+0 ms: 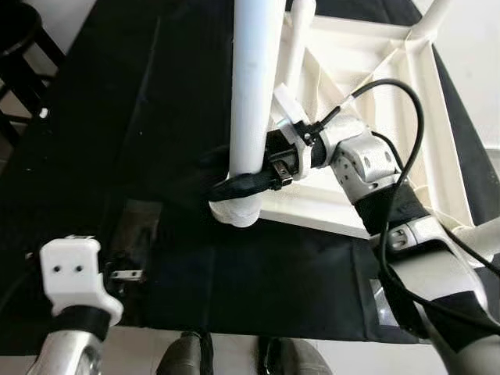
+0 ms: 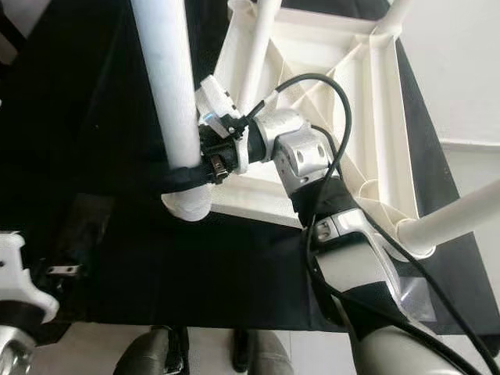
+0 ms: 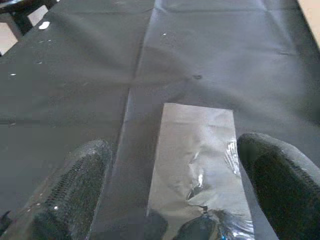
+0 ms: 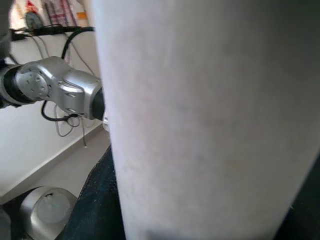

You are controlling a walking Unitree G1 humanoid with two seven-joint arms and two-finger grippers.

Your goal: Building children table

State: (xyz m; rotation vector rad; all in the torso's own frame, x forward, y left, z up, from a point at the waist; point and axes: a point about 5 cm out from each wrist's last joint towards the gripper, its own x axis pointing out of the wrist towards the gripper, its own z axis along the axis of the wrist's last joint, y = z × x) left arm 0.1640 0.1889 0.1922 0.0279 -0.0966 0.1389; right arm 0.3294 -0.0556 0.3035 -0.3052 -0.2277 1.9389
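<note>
Centre frame in your head views, the right gripper [image 1: 248,184] has its black fingers clamped around the lower end of a white table leg [image 1: 254,86]; the leg runs up from the grip and out of the top edge, and the tabletop's rounded corner socket shows just below the fingers; in the right wrist view that same leg stands close to the lens as a broad pale column. Behind it, toward the upper right, the white tabletop [image 1: 437,117] lies upside down on a black mat [image 1: 141,117], ribs and rim facing up; another leg juts out at the lower right edge of the right eye view. Your left gripper [image 3: 170,195] hangs at the lower left, well apart from the table; its wrist camera shows the two fingers spread, holding nothing, over a patch of shiny tape [image 3: 197,165] stuck to the mat.
</note>
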